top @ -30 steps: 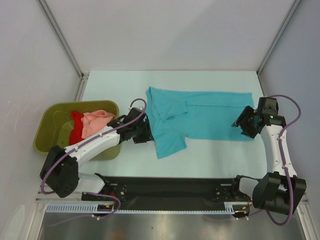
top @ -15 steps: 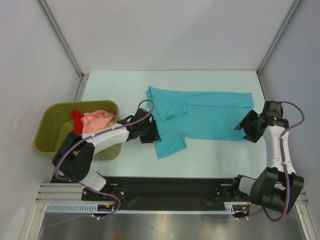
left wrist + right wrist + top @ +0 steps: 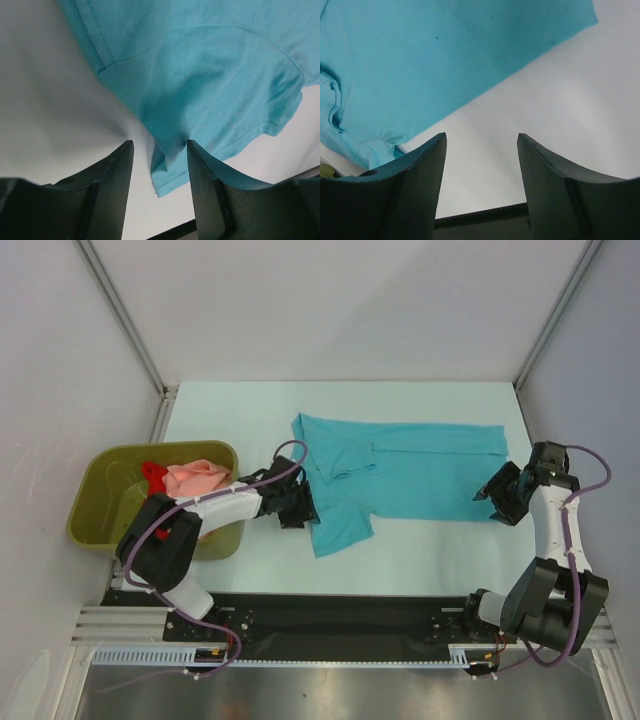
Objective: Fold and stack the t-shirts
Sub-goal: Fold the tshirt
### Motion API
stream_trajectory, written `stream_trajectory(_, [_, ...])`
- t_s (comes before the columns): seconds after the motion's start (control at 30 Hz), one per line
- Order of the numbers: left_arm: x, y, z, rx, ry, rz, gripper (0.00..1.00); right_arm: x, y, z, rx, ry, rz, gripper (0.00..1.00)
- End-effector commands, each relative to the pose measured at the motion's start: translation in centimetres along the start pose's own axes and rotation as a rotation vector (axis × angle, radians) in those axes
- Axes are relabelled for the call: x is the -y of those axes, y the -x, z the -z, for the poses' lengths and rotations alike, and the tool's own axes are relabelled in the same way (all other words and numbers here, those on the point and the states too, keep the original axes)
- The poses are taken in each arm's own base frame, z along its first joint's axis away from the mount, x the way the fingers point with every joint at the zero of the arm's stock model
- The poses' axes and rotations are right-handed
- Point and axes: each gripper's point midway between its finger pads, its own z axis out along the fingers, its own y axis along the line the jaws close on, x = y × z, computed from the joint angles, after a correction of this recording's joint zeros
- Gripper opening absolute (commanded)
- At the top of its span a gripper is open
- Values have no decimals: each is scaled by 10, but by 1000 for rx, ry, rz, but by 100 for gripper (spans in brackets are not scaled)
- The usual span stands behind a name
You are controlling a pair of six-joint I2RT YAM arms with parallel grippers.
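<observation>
Since a second before, the left arm had drawn its elbow in and carried the left gripper (image 3: 300,506) up to the near-left part of the turquoise-blue t-shirt (image 3: 420,470). The right gripper (image 3: 492,492) had backed a little off the shirt's right edge. The shirt itself lay as before.

Observed, nearest first:

- Left gripper: jaws stood apart. A hemmed sleeve edge of the turquoise shirt lay on the table (image 3: 430,560) in the gap between the fingers (image 3: 117,175). The fingers were not pressed on the cloth.
- Right gripper: jaws parted and holding nothing, with bare table between the fingers (image 3: 422,165). The shirt's near-right corner sat just beyond them.
- Turquoise shirt: spread flat across the middle of the table, with one sleeve jutting toward the near side.
- To the left, on the table: an olive-green tub (image 3: 100,455). Inside it, the salmon-pink t-shirt (image 3: 195,480) was bunched beside the red t-shirt (image 3: 152,475). Both were unfolded
</observation>
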Motion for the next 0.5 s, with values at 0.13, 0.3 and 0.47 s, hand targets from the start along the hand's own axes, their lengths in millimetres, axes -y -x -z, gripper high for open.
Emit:
stream_trajectory(0.13, [18,21,-3,18,-104,51,45,27,12,-7,57,-76,-53,61])
stream_trajectory(0.3, [24,18,-6,-5,-153,33,37,59,15,-11,76,-87,-207,53])
stream_trajectory(0.47, [16,5,0,-51,-147,75,45,74,11,-18,40,-129,-258,53])
